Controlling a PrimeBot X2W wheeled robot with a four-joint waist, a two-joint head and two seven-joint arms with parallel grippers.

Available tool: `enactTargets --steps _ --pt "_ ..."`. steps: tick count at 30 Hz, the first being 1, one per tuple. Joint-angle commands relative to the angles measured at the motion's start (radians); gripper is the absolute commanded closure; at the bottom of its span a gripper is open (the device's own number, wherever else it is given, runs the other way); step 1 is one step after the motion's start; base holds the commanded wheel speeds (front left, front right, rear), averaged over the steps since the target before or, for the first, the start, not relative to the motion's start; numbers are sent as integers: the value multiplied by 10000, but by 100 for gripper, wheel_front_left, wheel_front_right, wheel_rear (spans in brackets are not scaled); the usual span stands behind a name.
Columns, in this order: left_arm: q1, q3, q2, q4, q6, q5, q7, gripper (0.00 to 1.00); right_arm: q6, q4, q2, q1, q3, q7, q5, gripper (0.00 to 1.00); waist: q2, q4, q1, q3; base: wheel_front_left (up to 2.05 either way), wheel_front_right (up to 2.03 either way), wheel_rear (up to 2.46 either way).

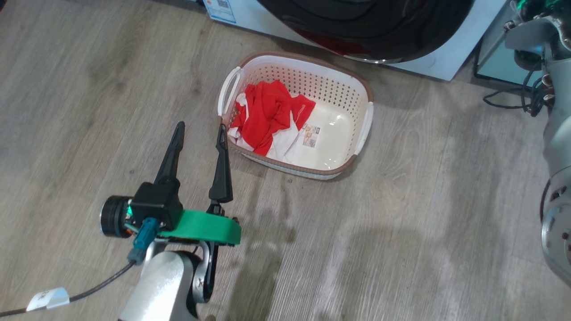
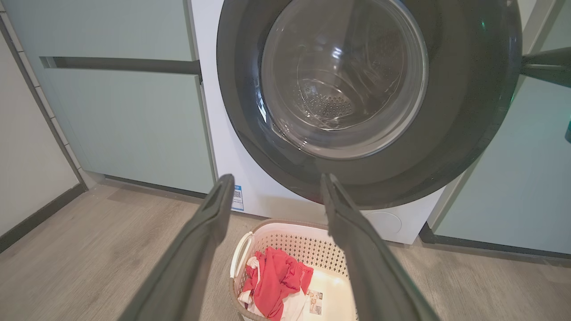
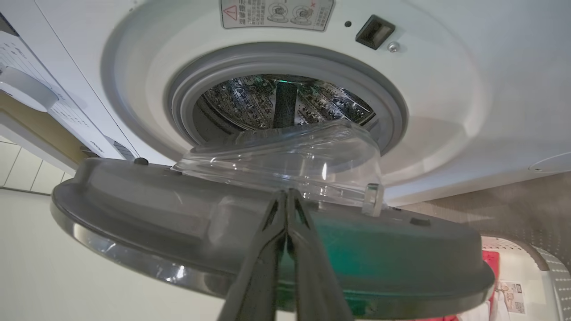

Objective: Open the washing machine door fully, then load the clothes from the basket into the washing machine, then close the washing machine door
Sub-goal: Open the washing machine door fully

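Note:
The washing machine (image 2: 232,147) is white, and its door (image 2: 446,133) stands partly open, the black ring swung out past the machine's right side. My right gripper (image 3: 287,194) is shut with nothing in it, tips against the door's (image 3: 134,209) grey inner face below the glass bowl (image 3: 285,151). Behind it shows the steel drum (image 3: 281,102). The basket (image 1: 363,129) sits on the floor before the machine, the red and white clothes (image 1: 267,111) heaped in its left half. My left gripper (image 1: 200,133) hangs open just left of the basket, apart from it, holding nothing.
Pale teal cabinets (image 2: 120,111) flank the machine, with a wall and dark skirting (image 2: 40,214) at the far left. My right arm (image 1: 553,133) rises along the right edge of the head view beside loose black cables (image 1: 526,100). Wood floor (image 1: 401,232) lies around the basket.

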Motion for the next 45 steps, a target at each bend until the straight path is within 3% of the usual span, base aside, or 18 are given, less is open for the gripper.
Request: enactTargets --steps 1,7,17,32,39,45 --pt "-184 331 114 -333 -59 34 -49 0 2 -399 113 -565 63 -125 139 100 0 56 0 43 0 0 0" --pt "-152 282 114 -286 -77 49 -49 0 2 -326 81 -707 122 -277 336 100 0 201 0 14 0 0 0" --pt "-30 249 114 -236 -44 68 -49 0 2 71 318 -355 736 985 498 100 0 320 0 -296 0 0 0" --pt "39 136 114 34 189 -93 -49 0 2 -672 1003 1195 1524 2161 1176 100 0 909 0 -991 0 0 0" --pt "208 123 114 252 193 16 -49 0 2 -996 1128 1948 1914 2499 2060 100 0 1418 0 -1404 0 0 0" --pt "278 72 114 328 96 -8 -49 0 2 -1249 1135 2439 3193 2501 3336 100 0 1943 0 -1641 0 0 0"
